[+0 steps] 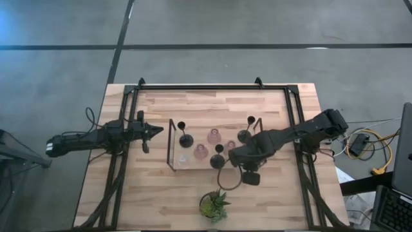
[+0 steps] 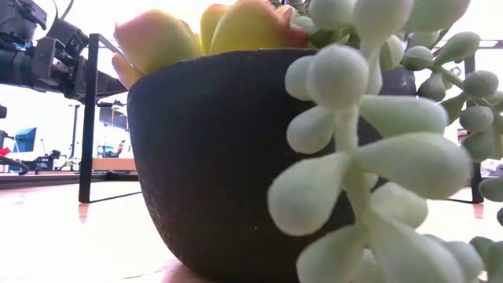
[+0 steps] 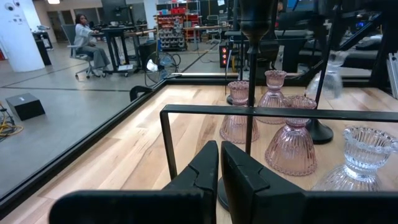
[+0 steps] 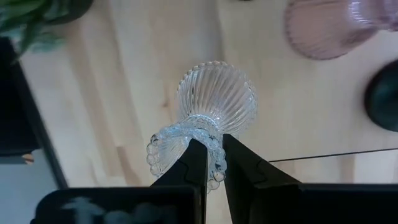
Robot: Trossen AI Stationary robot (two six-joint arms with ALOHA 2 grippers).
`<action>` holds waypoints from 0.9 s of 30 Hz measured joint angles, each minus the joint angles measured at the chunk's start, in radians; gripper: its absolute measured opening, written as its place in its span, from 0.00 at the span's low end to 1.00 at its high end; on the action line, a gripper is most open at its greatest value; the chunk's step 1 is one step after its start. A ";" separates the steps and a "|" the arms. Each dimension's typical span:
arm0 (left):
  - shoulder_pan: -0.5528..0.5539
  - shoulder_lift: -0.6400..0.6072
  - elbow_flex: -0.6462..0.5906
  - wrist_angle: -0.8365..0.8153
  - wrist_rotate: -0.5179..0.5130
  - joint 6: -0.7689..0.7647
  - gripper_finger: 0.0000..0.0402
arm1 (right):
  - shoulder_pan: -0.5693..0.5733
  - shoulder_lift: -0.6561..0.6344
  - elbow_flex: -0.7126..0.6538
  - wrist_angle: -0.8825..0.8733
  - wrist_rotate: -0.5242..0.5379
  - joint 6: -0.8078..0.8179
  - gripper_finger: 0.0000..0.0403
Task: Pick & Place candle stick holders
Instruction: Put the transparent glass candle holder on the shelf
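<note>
My right gripper (image 1: pixel 234 156) is shut on a tiny clear glass holder (image 4: pixel 216 96) beside the wire-framed tray (image 1: pixel 171 145). Another clear holder (image 1: pixel 183 159), three pink glass holders (image 1: pixel 214 136) and a black stemmed holder (image 1: pixel 185 138) stand on their bases in the tray. More black holders (image 1: pixel 244 135) stand in the tray close to my right gripper. My left gripper (image 1: pixel 154 131) is shut and empty, at the tray's left side; its wrist view (image 3: pixel 219 168) looks through the wire frame at the holders. My right gripper pinches the clear holder's beaded rim (image 4: pixel 177 138) between its two fingers, coming from above and pointing down at a slant. The ribbed body (image 4: pixel 217 93) extends beyond the fingertips toward the table. It is lifted clear of the wood.
A green potted plant (image 1: pixel 214 205) stands near the table's near edge and fills the low view (image 2: pixel 220 157). A black frame (image 1: pixel 212 87) runs round the table. The tray's thin wire (image 4: pixel 336 154) runs close to the held holder. A person (image 3: pixel 84 37) sits far off.
</note>
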 joint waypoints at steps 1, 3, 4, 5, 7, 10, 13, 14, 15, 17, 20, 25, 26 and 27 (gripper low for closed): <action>0.000 0.000 0.000 0.000 0.000 0.000 0.06 | -0.011 0.000 -0.004 -0.001 0.001 -0.006 0.05; 0.000 0.000 0.000 0.000 0.000 0.000 0.06 | -0.030 0.000 -0.014 -0.001 0.002 -0.017 0.05; 0.000 0.000 0.000 0.000 0.000 0.000 0.06 | -0.039 0.000 -0.018 -0.001 0.001 -0.019 0.05; 0.000 0.000 0.000 0.000 0.000 0.000 0.06 | -0.048 0.000 -0.021 -0.001 0.000 -0.021 0.05; 0.000 0.000 0.000 0.000 0.000 0.000 0.06 | -0.065 0.000 -0.027 0.000 -0.002 -0.024 0.05; 0.000 0.000 0.000 0.000 0.000 0.000 0.06 | -0.086 0.000 -0.029 0.001 0.008 -0.024 0.05; 0.000 0.000 0.000 0.000 0.000 0.000 0.06 | -0.099 -0.001 -0.030 0.001 0.026 -0.024 0.05; 0.000 0.000 0.000 0.000 0.000 0.000 0.06 | -0.104 -0.001 -0.030 0.001 0.025 -0.024 0.05; 0.000 0.000 0.000 0.000 0.000 0.000 0.06 | -0.108 -0.002 -0.031 0.001 0.026 -0.024 0.05; 0.000 0.000 0.000 0.000 0.000 0.000 0.06 | -0.115 -0.001 -0.033 0.001 0.034 -0.024 0.05; 0.000 0.000 0.000 0.000 0.000 0.000 0.06 | -0.125 -0.002 -0.045 0.000 0.051 -0.024 0.05; 0.000 0.000 0.000 0.000 0.000 0.000 0.06 | -0.138 -0.002 -0.080 -0.003 0.053 -0.050 0.05; 0.000 0.000 0.000 0.000 0.000 0.000 0.06 | -0.138 -0.003 -0.085 0.000 0.051 -0.059 0.05; 0.000 0.000 0.000 0.000 0.000 0.000 0.06 | -0.138 -0.004 -0.089 0.000 0.051 -0.064 0.05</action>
